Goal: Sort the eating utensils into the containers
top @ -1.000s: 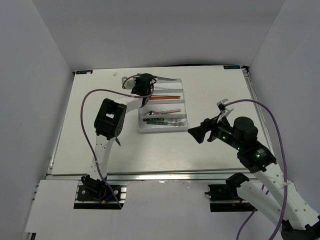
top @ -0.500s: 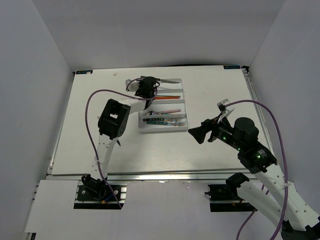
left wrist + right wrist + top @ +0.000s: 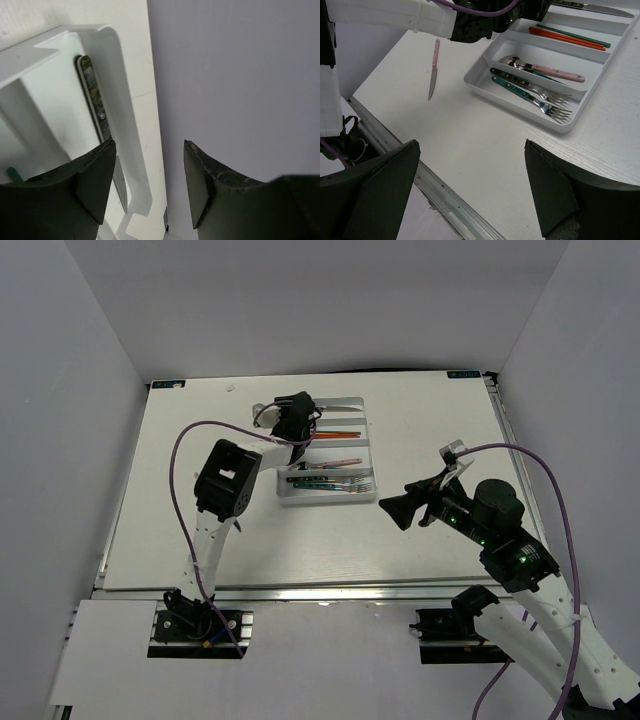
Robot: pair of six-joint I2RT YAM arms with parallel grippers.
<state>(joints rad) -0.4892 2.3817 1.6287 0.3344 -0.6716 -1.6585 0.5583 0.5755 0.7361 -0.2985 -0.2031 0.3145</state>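
Left gripper (image 3: 147,165): spread, empty, over far compartment (image 3: 50,115) with dark-handled knife (image 3: 92,95); probably knives' slot, hence destination for loose pink-handled knife (image 3: 434,70)

The white table (image 3: 430,430) carries two things directly: a white tray (image 3: 520,107) with long narrow compartments, lying flat toward the far side, and a small knife (image 3: 433,71) with a pink handle. The knife lies on the bare surface left of the tray, not touching it.
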